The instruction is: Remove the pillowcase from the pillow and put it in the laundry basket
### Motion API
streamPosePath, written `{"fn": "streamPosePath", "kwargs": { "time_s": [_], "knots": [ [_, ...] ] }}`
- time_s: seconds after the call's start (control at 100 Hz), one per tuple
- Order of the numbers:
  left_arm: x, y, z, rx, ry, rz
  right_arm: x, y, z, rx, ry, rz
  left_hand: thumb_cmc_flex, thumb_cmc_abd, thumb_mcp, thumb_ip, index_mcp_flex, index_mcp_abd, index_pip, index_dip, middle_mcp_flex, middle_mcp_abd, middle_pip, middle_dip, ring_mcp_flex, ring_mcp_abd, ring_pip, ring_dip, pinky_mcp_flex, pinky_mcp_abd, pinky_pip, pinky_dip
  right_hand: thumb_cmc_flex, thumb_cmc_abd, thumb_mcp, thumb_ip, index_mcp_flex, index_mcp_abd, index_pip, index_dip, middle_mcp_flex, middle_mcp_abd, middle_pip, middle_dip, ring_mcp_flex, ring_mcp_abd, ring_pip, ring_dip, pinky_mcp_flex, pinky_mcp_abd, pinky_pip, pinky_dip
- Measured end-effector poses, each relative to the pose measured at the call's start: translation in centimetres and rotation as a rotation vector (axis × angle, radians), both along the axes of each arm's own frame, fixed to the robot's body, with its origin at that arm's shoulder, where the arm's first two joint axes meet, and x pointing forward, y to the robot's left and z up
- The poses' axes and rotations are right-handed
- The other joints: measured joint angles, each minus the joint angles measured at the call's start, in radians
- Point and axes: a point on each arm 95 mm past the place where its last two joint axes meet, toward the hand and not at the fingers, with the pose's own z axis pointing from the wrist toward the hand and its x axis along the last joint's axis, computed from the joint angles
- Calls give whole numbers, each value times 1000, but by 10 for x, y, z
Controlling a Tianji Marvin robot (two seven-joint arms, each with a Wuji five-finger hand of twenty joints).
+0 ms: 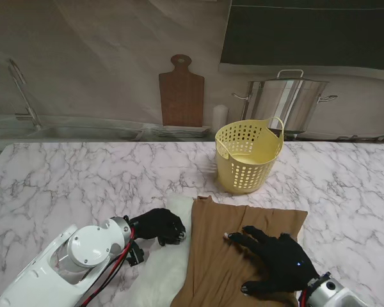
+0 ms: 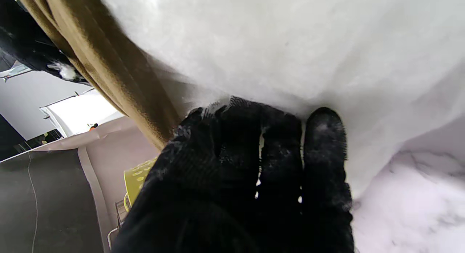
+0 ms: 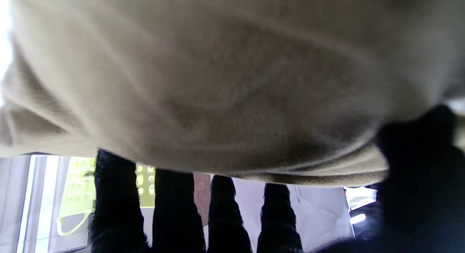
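The white pillow point(image 1: 161, 263) lies at the near edge of the marble table point(image 1: 64, 185), its left part bare. The brown pillowcase point(image 1: 214, 256) covers its right part, bunched along a fold line. My left hand point(image 1: 160, 225) in a black glove is curled on the bare pillow's far-left corner; the left wrist view shows its fingers point(image 2: 269, 147) pressed into the white pillow point(image 2: 290, 45) beside the pillowcase point(image 2: 109, 64). My right hand point(image 1: 275, 259) lies flat with spread fingers on the pillowcase point(image 3: 218, 82). The yellow laundry basket point(image 1: 248, 157) stands upright beyond the pillow.
Behind the table a wooden cutting board point(image 1: 181, 93) leans on the wall, with a steel pot point(image 1: 288, 102) to its right and a white cylinder point(image 1: 220, 116) between. A sink with a faucet point(image 1: 22, 89) sits far left.
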Motion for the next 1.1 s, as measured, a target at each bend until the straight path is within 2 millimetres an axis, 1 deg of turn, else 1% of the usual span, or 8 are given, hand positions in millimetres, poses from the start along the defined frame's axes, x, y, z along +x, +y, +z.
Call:
{"fn": "streamPosePath", "kwargs": {
  "time_s": [0.07,0.16,0.28,0.38,0.45,0.55,0.69,1.1],
  "knots": [
    [-1,2,1,11,-36,12,13,5,-8,73,17,-5,0,0,0,0,0,0,-11,0,-1,0,-7,0,0,1,-1,0,-12,2,-12,-3,165,0,-29,-4,64,-116,102,38,102,-36,78,33,131,-1,80,72,119,-58,120,17],
    [-3,3,2,25,-98,34,30,7,-13,215,65,-11,0,0,0,0,-2,-3,-25,0,-14,1,-24,9,-29,13,-9,0,-54,7,-12,-4,212,0,195,-50,225,-194,271,61,304,-58,174,90,289,-1,208,154,257,-129,288,17],
    [-6,5,3,23,-153,51,44,12,-14,314,137,38,2,1,0,0,-31,-13,-90,-42,-81,40,-31,53,-90,55,-10,50,-128,43,-12,8,290,-22,306,-165,432,-192,417,61,534,-48,200,178,413,-17,401,227,376,-137,411,17],
    [-7,5,6,-13,-229,82,52,15,-14,433,244,65,10,45,-63,0,-117,-17,-206,-63,-269,93,-58,1,-201,108,-25,159,-255,81,-12,83,334,-65,337,-185,589,-140,475,59,648,2,258,293,465,-52,641,298,433,-142,493,22],
    [-8,5,8,-66,-316,95,55,16,-13,521,315,78,-9,101,-102,0,-171,-18,-291,-63,-440,118,-121,-81,-322,128,-139,175,-374,97,-13,100,336,-82,376,-185,661,-104,508,59,671,29,314,377,492,-105,768,327,459,-169,528,40],
    [-10,5,10,-139,-390,66,58,14,-14,531,336,86,-86,171,-125,0,-236,-18,-369,-74,-623,103,-198,-152,-473,131,-285,89,-500,106,-14,59,346,-92,392,-185,699,-91,517,60,683,32,352,448,503,-133,856,342,478,-178,553,40],
    [-10,13,12,-115,-445,48,60,14,-12,657,447,103,-134,214,-126,0,-262,-19,-396,-99,-682,91,-222,-176,-559,124,-365,23,-543,113,-15,7,393,-133,434,-194,735,-26,519,84,683,57,403,522,506,-154,943,353,504,-178,590,40],
    [13,63,5,174,-558,45,85,29,3,759,561,172,-147,286,-128,0,-370,-44,-448,-173,-774,45,-248,-211,-610,101,-411,-22,-565,114,-15,-8,407,-142,467,-194,744,10,520,110,698,81,458,576,531,-185,978,354,523,-179,592,41]
  ]
}}
